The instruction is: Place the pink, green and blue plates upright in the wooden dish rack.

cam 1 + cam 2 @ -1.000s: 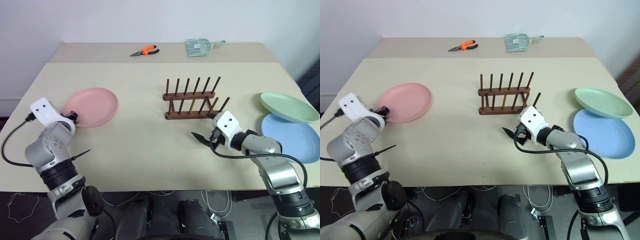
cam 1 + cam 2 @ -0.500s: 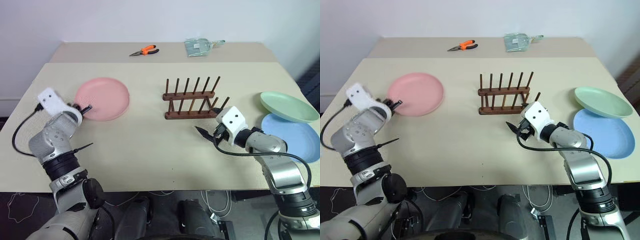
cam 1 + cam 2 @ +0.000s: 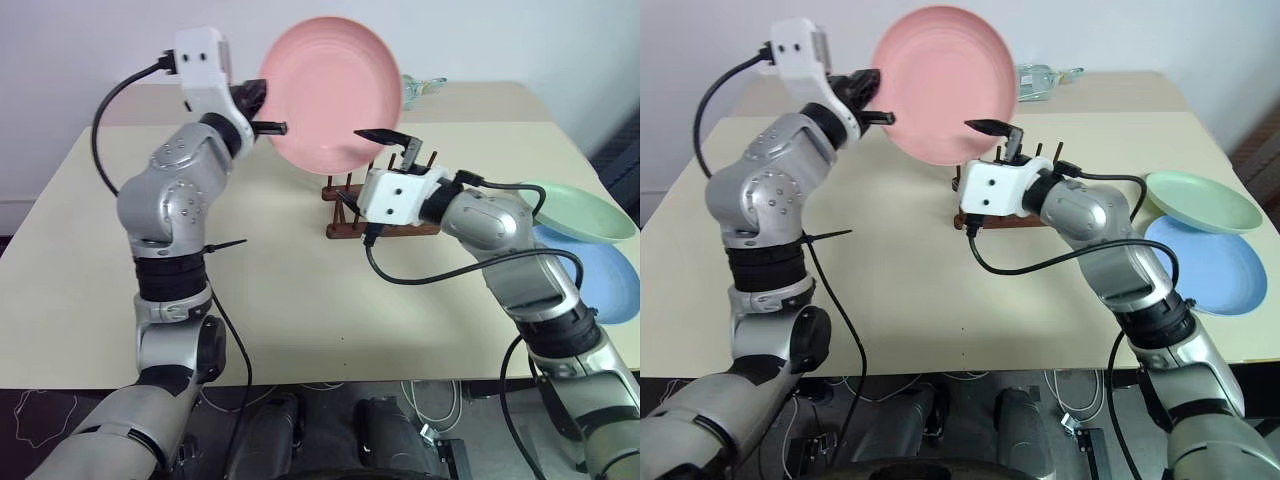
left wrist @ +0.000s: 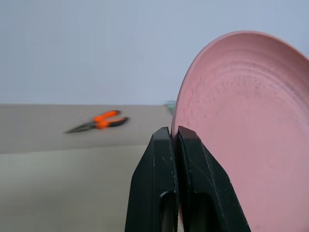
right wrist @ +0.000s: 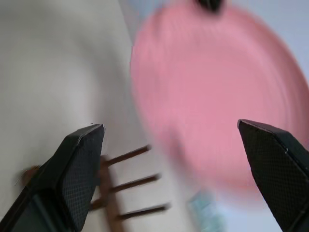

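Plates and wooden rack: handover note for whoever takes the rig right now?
Left gripper: shut on the rim of the round salmon pink plate, held up on edge above the table.
Right gripper: open, empty, just under the pink plate near the dark brown wooden dish rack.
Pale mint green plate overlaps the light blue plate; both lie at the table's right edge.
Done: pink plate picked up. Left: rack all three.
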